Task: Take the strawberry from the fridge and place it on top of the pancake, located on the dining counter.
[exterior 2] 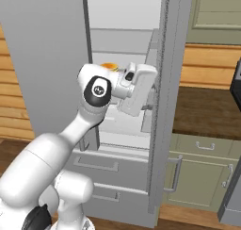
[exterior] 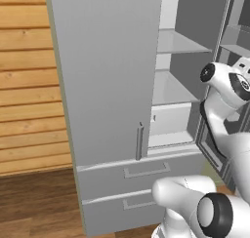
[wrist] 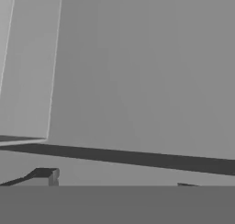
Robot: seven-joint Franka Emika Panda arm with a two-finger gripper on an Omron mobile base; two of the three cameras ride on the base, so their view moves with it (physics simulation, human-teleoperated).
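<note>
Tall light grey fridge [exterior: 107, 76]: smooth, matt door panels with 2 drawer fronts in the same finish. White inner shelves [exterior: 171, 88]: smooth, matt. Horizontal plank wall [exterior: 27, 81]: light wood, visible grain. Dark brown floor [exterior: 36, 203]: wood, slight sheen.

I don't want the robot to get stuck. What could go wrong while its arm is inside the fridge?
The arm reaches in through a narrow gap beside the open door, so swinging out could knock the door edge. The hand camera faces plain grey fridge wall, with no strawberry in sight, so the claw might close on nothing. An orange-topped thing sits just behind the wrist and could get bumped.
</note>
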